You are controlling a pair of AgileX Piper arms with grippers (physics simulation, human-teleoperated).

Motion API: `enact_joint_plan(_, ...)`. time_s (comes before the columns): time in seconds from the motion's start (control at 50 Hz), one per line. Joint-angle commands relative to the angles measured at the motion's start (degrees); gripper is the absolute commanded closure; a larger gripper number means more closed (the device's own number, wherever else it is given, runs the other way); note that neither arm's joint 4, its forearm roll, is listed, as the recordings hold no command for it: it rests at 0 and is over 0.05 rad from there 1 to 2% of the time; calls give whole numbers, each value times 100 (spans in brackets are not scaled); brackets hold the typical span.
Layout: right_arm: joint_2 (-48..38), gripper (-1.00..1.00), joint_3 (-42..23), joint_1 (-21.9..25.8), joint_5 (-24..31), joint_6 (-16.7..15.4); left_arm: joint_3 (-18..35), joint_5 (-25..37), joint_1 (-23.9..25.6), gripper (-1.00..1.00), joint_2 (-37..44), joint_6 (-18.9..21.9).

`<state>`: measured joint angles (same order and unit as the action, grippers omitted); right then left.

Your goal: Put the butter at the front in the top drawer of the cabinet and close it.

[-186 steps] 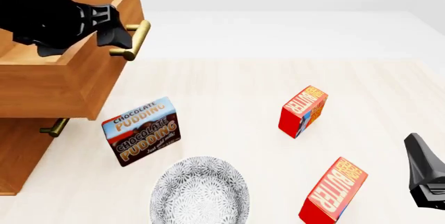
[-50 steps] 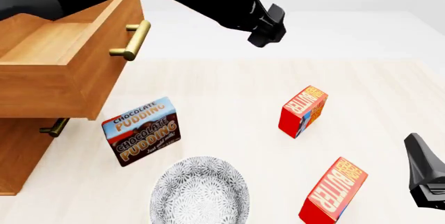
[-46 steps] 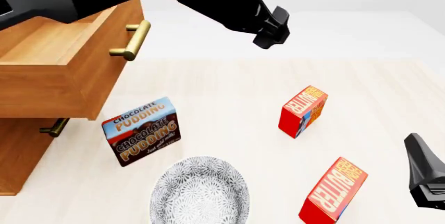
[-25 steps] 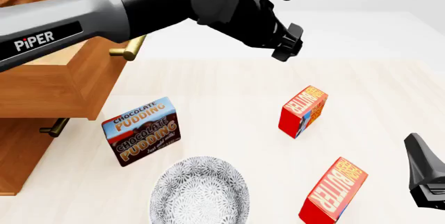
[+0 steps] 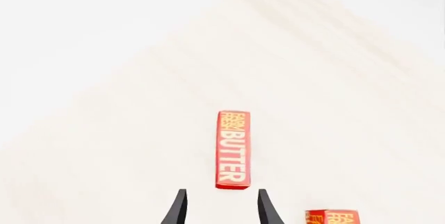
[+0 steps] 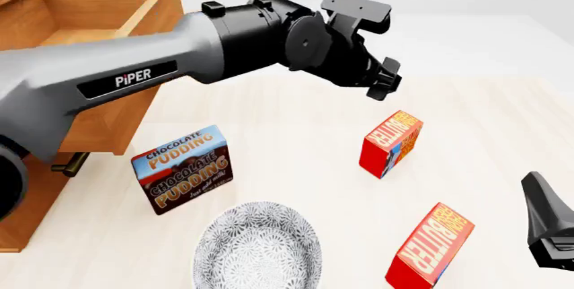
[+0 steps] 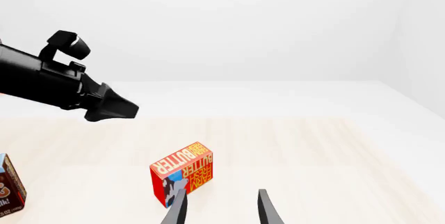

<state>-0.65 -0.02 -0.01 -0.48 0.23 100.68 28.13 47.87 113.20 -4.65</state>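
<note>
The cabinet (image 6: pixel 23 195) occupied the far left of the front view, at about nine o'clock from the table's centre. Its top drawer (image 6: pixel 107 111) stood pulled out, interior exposed. Below it, the brass handle (image 6: pixel 69 164) of a lower drawer showed.

The chocolate pudding box (image 6: pixel 184 169) stood upright just right of the cabinet, with the patterned bowl (image 6: pixel 258 247) near it at roughly five o'clock.

The left arm (image 6: pixel 134 77) reached across from the cabinet toward the table's middle. The left gripper (image 6: pixel 388 82) hung above the table, at about twelve o'clock from the rear butter carton (image 6: pixel 391 143) and apart from it. In the left wrist view its fingers (image 5: pixel 179 209) were parted with nothing between them, and that carton (image 5: pixel 233 149) lay ahead of the tips.

The butter (image 6: pixel 429 246), the nearer of the two cartons, stood tilted on the table at about five o'clock from the rear carton, well apart from the drawer.

The right gripper (image 6: pixel 547 228) sat at the right edge, near three o'clock from the butter. The right wrist view showed its fingers (image 7: pixel 178 209) spread and holding nothing.
</note>
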Motion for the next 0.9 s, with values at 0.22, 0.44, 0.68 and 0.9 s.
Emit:
enact_joint_plan(0.22,12,-100,-2,0,11,-5,149,-259,59,-100,562,-279)
enact_joint_plan(0.44,12,-100,-2,1,11,-7,163,-360,102,-100,750,-373)
enact_joint_plan(0.68,12,-100,-2,0,11,-5,385,-306,180,-100,1126,-414)
enact_joint_plan(0.9,11,-100,-2,0,11,-6,534,-260,149,-100,1313,-403)
